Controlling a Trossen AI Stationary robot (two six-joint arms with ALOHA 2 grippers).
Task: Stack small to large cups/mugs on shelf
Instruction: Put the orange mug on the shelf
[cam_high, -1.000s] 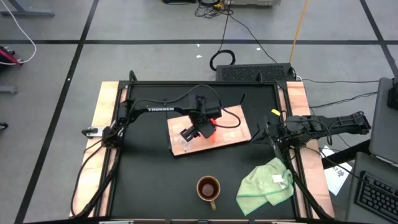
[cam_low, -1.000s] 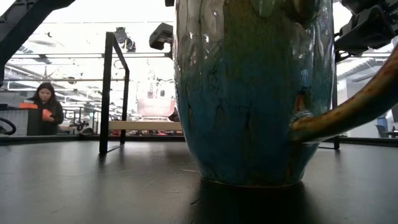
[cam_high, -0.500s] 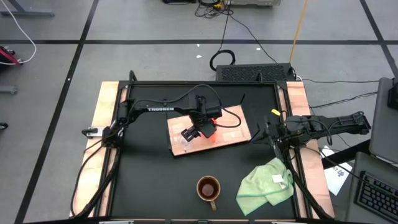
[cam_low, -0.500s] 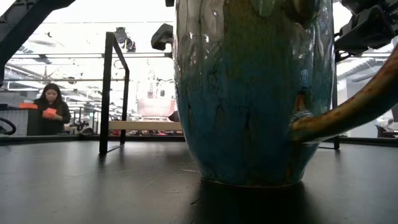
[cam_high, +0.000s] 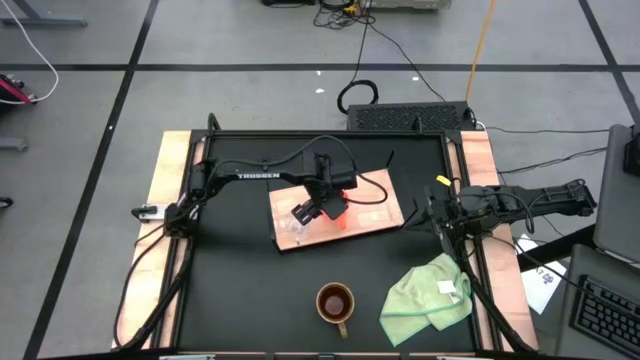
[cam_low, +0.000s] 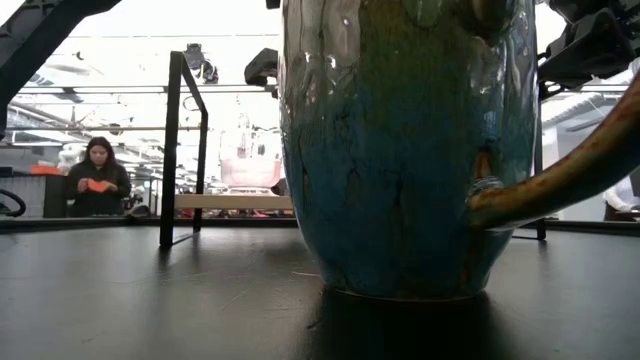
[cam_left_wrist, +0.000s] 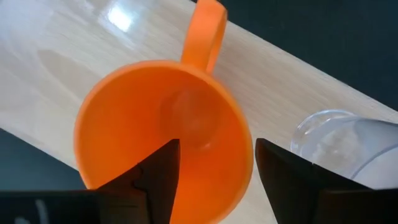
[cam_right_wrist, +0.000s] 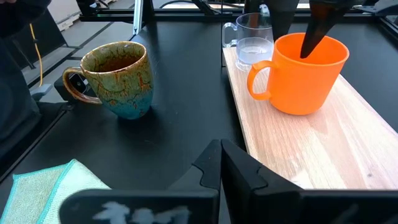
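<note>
Left gripper (cam_left_wrist: 211, 165) sits spread wide over the orange cup's (cam_left_wrist: 163, 134) rim on the shelf (cam_left_wrist: 68, 56), gripping nothing yet. Guessing next: pinch the wall, lift.

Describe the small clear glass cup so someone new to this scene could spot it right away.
Find the light wooden board lying mid-table. Two cups stand on it side by side: the orange cup, with the left gripper open over its rim, and the glass cup. It is the smaller, see-through one.

Grey tiled floor (cam_high: 250, 40) with cables (cam_high: 385, 45); a person (cam_low: 98, 178) stands beyond.
</note>
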